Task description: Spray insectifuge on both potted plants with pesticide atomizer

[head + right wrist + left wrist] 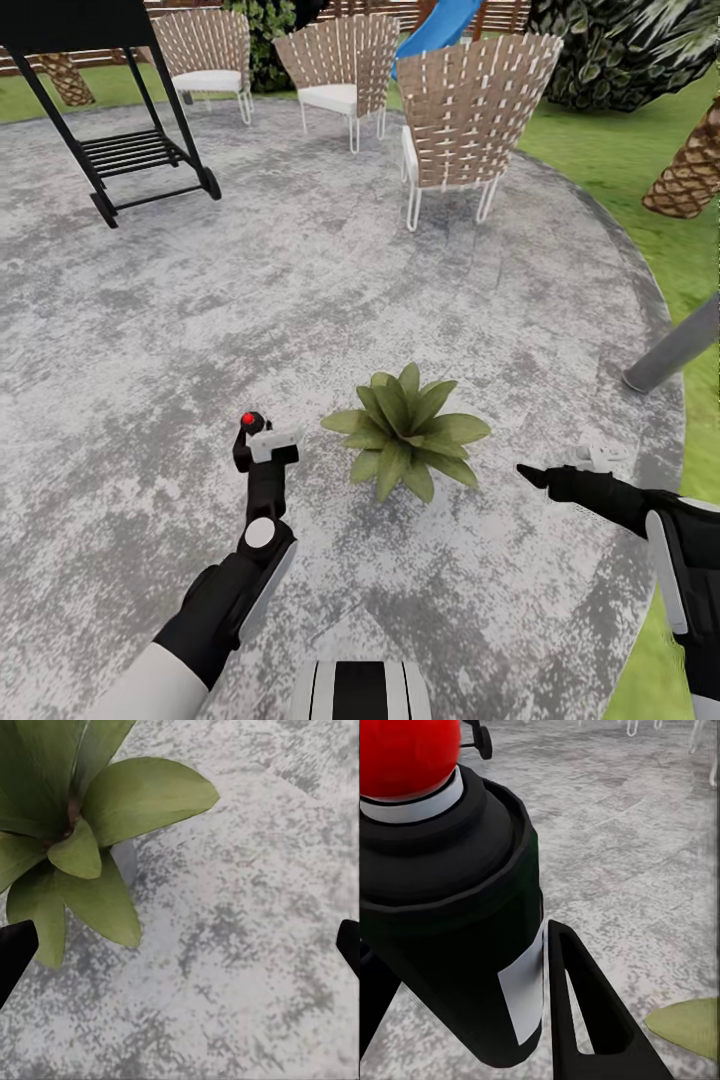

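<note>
One dark atomizer (pixel 457 922), red tip, apparently clamped by left end effector (pixel 262 447).

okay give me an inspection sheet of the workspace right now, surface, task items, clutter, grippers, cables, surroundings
Surface: round mottled grey stone patio, lawn at its edge.
Job's things: pesticide atomizer held in the left gripper, red tip up; one potted plant on the patio between the arms; no white specks visible on its leaves.
Clutter: grey post at the patio's right edge.
Grippers: left shut on the atomizer; right gripper open, empty, beside the plant.
Cables: nothing seen.
Surroundings: three woven chairs, black barbecue grill, palm trunk.
</note>
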Controlling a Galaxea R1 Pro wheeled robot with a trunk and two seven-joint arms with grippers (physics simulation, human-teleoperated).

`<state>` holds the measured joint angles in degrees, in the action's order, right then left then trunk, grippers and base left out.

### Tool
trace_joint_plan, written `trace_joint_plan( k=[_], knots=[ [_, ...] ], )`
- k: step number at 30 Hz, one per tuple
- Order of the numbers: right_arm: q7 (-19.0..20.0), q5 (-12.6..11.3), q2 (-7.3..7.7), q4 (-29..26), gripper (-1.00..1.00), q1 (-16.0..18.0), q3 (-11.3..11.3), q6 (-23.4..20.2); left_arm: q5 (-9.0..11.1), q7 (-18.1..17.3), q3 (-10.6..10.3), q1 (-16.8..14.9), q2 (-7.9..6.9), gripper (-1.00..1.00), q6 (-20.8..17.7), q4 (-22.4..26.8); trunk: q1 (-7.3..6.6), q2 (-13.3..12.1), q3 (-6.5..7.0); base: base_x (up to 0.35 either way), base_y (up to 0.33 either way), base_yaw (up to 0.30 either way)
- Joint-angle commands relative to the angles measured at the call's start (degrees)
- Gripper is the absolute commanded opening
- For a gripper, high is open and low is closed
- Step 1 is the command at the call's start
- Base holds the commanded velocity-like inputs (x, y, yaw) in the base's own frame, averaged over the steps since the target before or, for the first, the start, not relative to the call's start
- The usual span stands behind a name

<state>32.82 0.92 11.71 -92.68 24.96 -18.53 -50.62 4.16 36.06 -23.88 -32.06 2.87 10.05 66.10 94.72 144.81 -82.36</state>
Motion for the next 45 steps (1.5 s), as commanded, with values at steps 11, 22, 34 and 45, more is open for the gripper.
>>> trace_joint_plan(
  k=[11,22,34,45],
  knots=[
    [0.3,0.1,0.24,0.0,1.00,0.0,-1.1,-0.3,-1.3,0.4,-0.1,0.0,0.06,-1.00,-2.6,-0.2,-0.29,-0.1,2.41,0.000,0.000,0.000],
    [0.4,0.0,1.45,0.0,1.00,0.1,-1.2,-0.3,-3.1,0.9,-0.2,5.3,-0.17,-1.00,-8.3,8.5,-0.57,-0.3,4.85,0.000,0.000,0.000],
    [4.7,0.0,1.45,0.0,1.00,0.9,-1.1,-0.3,-5.5,-0.9,-2.5,8.8,-0.99,-1.00,-13.4,15.8,-0.88,-0.4,7.50,0.000,0.000,0.000],
    [6.6,0.0,1.62,0.0,1.00,1.0,-1.2,-0.3,-5.0,-17.0,-2.3,8.9,-3.50,-1.00,-18.9,19.6,-1.17,-0.6,9.94,0.000,0.000,0.000]
  ],
)
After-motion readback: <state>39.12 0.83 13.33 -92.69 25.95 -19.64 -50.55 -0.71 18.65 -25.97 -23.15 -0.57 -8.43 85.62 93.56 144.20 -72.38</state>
